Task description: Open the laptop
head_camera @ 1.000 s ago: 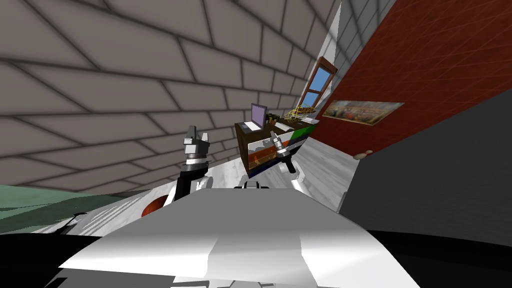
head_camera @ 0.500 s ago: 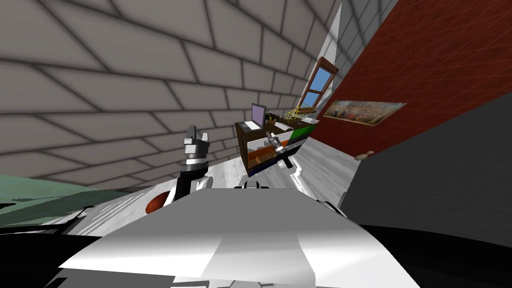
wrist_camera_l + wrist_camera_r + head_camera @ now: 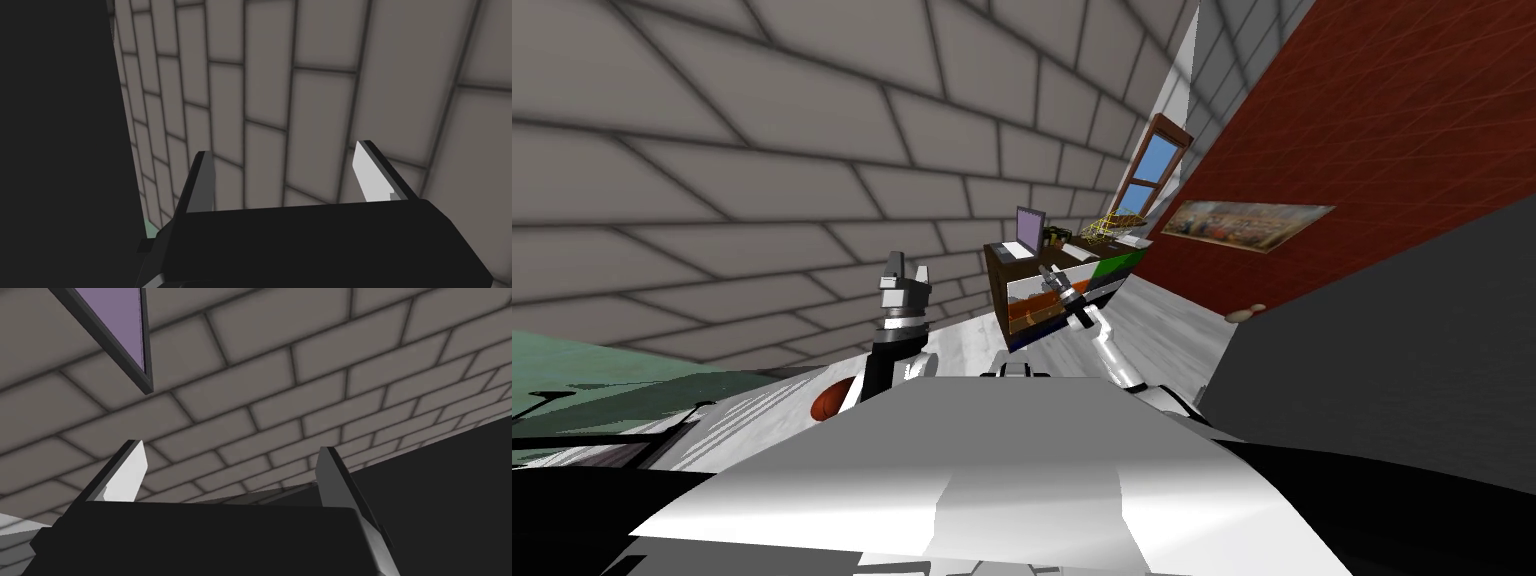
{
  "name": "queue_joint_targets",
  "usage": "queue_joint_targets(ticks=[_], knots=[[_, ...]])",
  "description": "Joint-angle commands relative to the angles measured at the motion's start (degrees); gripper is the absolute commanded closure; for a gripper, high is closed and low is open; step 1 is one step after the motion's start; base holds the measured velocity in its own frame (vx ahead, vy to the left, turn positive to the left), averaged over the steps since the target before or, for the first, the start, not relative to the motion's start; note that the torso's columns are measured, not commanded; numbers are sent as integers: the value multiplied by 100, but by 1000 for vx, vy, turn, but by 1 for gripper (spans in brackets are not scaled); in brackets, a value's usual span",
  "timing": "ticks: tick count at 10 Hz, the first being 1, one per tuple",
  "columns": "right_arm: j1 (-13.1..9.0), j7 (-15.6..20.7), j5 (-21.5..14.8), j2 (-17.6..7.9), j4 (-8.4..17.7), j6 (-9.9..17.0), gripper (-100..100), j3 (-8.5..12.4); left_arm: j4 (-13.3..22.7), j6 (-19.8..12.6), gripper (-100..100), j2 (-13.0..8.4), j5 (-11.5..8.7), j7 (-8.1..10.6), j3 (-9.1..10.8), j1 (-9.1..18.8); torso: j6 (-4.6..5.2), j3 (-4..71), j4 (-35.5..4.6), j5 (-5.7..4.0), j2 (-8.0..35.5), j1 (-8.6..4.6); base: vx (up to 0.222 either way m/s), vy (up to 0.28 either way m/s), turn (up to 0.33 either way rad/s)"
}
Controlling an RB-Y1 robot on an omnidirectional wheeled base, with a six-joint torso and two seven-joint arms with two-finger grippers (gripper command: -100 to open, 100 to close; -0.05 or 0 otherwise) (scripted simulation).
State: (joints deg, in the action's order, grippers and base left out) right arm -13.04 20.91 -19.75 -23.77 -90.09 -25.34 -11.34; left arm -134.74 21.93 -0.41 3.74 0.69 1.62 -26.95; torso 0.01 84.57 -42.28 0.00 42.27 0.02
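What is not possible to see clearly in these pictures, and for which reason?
Laptop, head view: too small to read its hinge or keyboard.
Its purple screen, right wrist view: cut off by the picture's edge.
Small things beyond the laptop on the desk, head view: too small to name.

My left end effector [image 3: 283, 149]: two thin light grey blades, dark box.
My right end effector [image 3: 230, 446]: the same.
My right forearm [image 3: 1112, 355]: white, dark joints.
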Motion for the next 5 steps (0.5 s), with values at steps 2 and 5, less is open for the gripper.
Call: queue_joint_targets(ticks=[2,5], knots=[[-582,255,-379,-260,615,11,-100,-167,0,0,0,0,0,0,0,0,1,0,0,0,0,-1,-12,0,46],[-842,375,-555,-378,1052,17,-100,-249,0,0,0,0,0,0,0,0,-2,1,0,0,-2,0,0,6,37]])
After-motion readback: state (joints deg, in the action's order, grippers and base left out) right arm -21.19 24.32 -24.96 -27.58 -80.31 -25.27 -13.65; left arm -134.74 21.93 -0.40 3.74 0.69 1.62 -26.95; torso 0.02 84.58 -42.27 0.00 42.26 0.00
